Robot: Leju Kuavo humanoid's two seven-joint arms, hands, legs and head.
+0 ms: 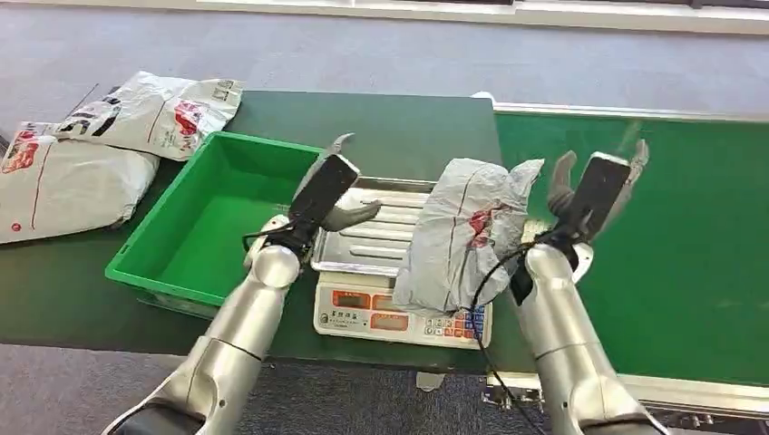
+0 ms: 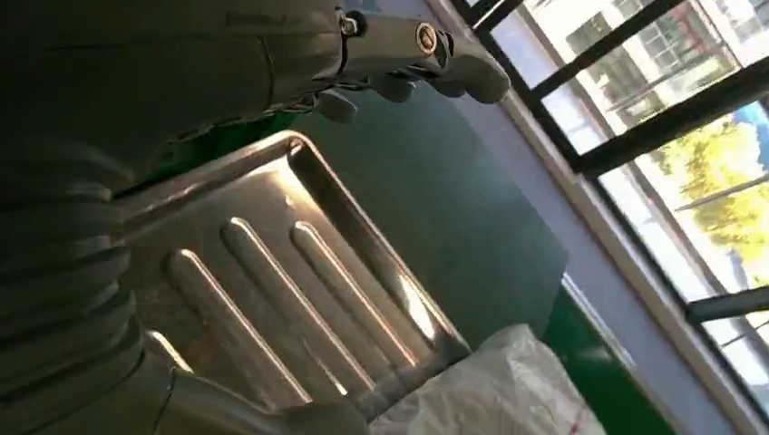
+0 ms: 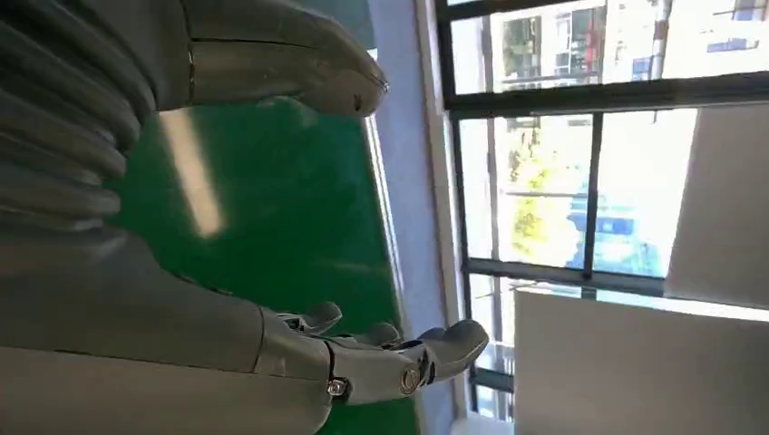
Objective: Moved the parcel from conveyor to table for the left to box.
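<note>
A: Status of the hands?

B: Left hand raised, fingers spread, holding nothing. Right hand likewise, fingers apart and empty, above the bright green conveyor belt.

A: And the parcel?

B: The crumpled grey plastic mailer parcel with red print lies between the two hands, draped over the right side of the ribbed steel pan of the white electronic scale. It sits just beside the right thumb and near the left thumb, touching neither. It covers part of the scale's keypad and overhangs the pan edge.

A: Risks?

B: Likely a slip: the film is slack and half off the pan, so a left-hand grab on a loose fold could drag it off or shift the scale. The open green plastic crate lies beyond the left fingers; a drooping tail could catch its rim.

A: Anything else?

B: White printed mailer bags lie past the crate on the dark table.
</note>
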